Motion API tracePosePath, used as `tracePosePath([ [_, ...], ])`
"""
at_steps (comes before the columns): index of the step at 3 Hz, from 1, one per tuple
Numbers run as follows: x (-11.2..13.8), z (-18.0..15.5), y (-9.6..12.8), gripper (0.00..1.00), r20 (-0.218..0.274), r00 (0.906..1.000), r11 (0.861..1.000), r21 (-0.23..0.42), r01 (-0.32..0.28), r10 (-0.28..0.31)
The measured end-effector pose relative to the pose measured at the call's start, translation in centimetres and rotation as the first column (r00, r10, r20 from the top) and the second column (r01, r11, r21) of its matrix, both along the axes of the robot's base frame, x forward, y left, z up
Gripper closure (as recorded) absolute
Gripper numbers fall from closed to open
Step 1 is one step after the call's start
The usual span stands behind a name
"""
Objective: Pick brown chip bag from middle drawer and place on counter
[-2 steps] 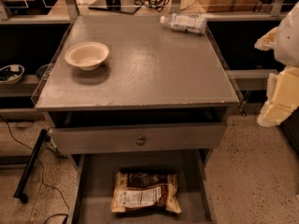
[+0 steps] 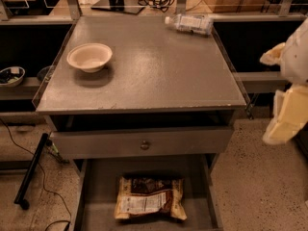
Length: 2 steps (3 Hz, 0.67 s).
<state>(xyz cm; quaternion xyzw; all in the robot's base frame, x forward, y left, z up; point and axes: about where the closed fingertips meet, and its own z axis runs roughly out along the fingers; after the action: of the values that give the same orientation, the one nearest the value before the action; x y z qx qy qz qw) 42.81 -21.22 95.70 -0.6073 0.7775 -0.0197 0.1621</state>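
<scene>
The counter [image 2: 159,76] is shown filling the centre of the frame. Below it, at bottom centre, the middle drawer [image 2: 98,186] is pulled out – the brown chip bag [image 2: 150,198] is laid flat on its floor. The gripper [image 2: 286,114] is held at the right edge, apart from the cabinet; it is open. A bowl [image 2: 89,57] is seen at the counter's upper left, a bottle [image 2: 188,24] at its upper right.
</scene>
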Motion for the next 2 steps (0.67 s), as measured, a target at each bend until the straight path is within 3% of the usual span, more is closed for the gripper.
tracePosePath([
  [1, -0.7, -3.0, 0.5, 0.00, -0.039, 0.9989, 0.999, 0.042, -0.023, 0.024],
  [2, -1.3, -6.7, 1.0, 0.00, -0.108, 0.9932, 0.996, 0.082, -0.035, 0.043],
])
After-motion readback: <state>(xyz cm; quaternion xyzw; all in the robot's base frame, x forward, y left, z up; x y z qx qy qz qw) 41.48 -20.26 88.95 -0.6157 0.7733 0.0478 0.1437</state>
